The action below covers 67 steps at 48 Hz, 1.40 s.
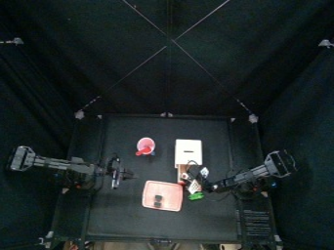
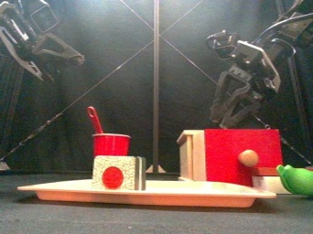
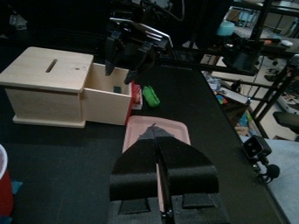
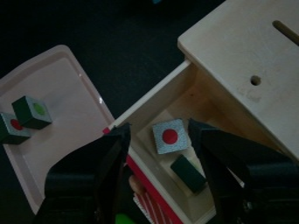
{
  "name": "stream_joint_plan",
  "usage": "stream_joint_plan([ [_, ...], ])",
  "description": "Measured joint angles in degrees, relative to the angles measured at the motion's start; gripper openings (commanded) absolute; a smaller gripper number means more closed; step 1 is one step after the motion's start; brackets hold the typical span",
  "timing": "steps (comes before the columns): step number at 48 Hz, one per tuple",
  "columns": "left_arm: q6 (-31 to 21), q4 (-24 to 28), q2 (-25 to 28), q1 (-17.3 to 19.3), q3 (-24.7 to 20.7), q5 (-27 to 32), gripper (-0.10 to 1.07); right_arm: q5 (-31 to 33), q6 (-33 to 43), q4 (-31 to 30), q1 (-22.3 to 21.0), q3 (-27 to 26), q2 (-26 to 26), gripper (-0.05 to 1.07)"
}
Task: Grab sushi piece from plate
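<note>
The pink plate (image 1: 162,195) lies at the table's front, and also shows in the front view (image 2: 184,191) and the right wrist view (image 4: 59,87). Two dark sushi pieces (image 4: 30,112) lie on it. The front view shows one sushi piece (image 2: 119,172) as a cube with a red dot. My right gripper (image 4: 158,150) is open over the wooden box's open drawer (image 4: 146,171), beside the plate. Two more pieces, one with a red dot (image 4: 170,136), lie in that drawer. My left gripper (image 3: 160,149) is shut and empty, left of the plate (image 3: 158,133).
A wooden box (image 2: 232,155) with a red drawer front stands right of the plate, and its top shows in the top view (image 1: 192,150). A red cup (image 1: 145,147) holding a red stick stands behind the plate. A green object (image 2: 294,179) lies at the plate's right.
</note>
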Motion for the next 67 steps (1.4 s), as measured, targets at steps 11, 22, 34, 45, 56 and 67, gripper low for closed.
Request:
stream_joint_plan([
  [11,-0.1,0.0,0.0,0.1,0.0,0.0,0.18,-1.0,-0.1,-1.1,1.0,-1.1,0.3,0.89],
  [22,0.0,0.1,0.0,0.1,0.1,0.0,0.18,-3.3,-0.3,-4.9,1.9,-3.0,2.3,0.89],
  [34,0.0,0.1,0.0,0.1,0.0,0.0,0.18,-8.3,-0.4,-11.4,3.2,-6.7,6.9,0.89],
  [45,0.0,0.1,0.0,0.1,0.0,0.0,0.18,-12.9,-0.4,-14.9,3.6,-10.9,12.9,0.89],
  [56,0.0,0.1,0.0,0.2,0.1,0.0,0.18,-15.9,-0.5,-15.5,3.3,-15.2,18.5,0.89],
  [67,0.0,0.1,0.0,0.2,0.1,0.0,0.18,-18.4,-0.5,-15.6,3.2,-18.1,22.9,0.89],
])
